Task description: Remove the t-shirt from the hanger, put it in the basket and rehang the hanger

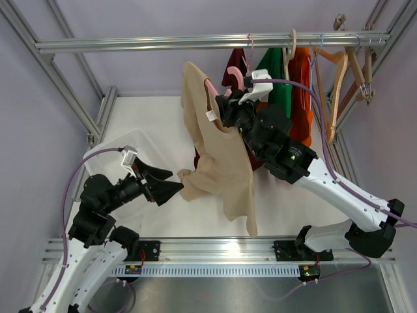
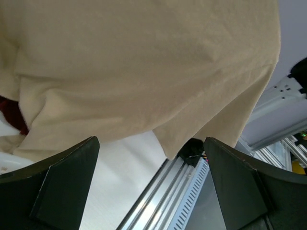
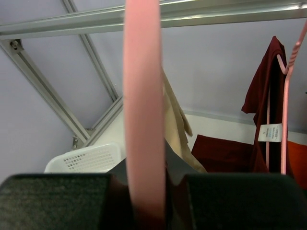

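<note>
Though ungripped, t-shirt (image 1: 218, 163) beside left tool (image 1: 177, 180)

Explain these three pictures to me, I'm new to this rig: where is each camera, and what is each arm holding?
The wide picture looks down from above on two robot arms, each ending in a two-finger gripper. The other two come from cameras on the wrists. The right gripper is shut on a pink hanger carrying the beige t-shirt. The left gripper is open, holding nothing, facing the shirt's lower edge. A white basket sits on the table; more clothes hang from the rail.
</note>
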Tool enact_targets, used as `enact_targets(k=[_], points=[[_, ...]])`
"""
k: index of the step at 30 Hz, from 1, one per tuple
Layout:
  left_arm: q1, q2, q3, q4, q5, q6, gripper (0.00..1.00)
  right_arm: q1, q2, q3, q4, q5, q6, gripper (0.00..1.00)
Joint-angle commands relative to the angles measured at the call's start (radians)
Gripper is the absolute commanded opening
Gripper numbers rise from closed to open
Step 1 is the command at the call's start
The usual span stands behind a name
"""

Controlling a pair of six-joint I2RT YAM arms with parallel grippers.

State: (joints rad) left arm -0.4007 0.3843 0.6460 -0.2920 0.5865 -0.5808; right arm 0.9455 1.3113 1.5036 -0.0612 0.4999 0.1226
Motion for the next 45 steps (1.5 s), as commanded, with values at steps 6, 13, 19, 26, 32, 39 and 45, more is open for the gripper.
enact_targets(k=[6, 13, 19, 26, 32, 39, 45], points=[[-0.532, 0.12, 0.089, 0.158, -0.368, 0.008, 0.96, 0.059, -0.03, 0.049, -0.031, 0.135, 0.107, 0.0], [-1.085, 0.387, 0.213, 0.194, -0.968, 0.186, 0.99, 0.059, -0.035, 0.057, -0.057, 0.154, 0.141, 0.0], [-1.184, 0.591, 0.329, 0.211, -1.159, 0.265, 0.99, 0.065, -0.079, 0.004, -0.066, 0.157, 0.172, 0.0], [-1.214, 0.705, 0.388, 0.243, -1.258, 0.282, 0.99, 0.073, -0.122, -0.042, -0.071, 0.14, 0.169, 0.0], [-1.222, 0.757, 0.389, 0.333, -1.285, 0.295, 0.9, 0.091, -0.138, -0.052, -0.084, 0.127, 0.18, 0.0], [-1.228, 0.763, 0.379, 0.37, -1.269, 0.288, 0.0, 0.104, -0.145, -0.045, -0.085, 0.12, 0.163, 0.0], [-1.268, 0.748, 0.331, 0.369, -1.19, 0.24, 0.0, 0.104, -0.116, -0.014, 0.0, 0.144, 0.078, 0.0]])
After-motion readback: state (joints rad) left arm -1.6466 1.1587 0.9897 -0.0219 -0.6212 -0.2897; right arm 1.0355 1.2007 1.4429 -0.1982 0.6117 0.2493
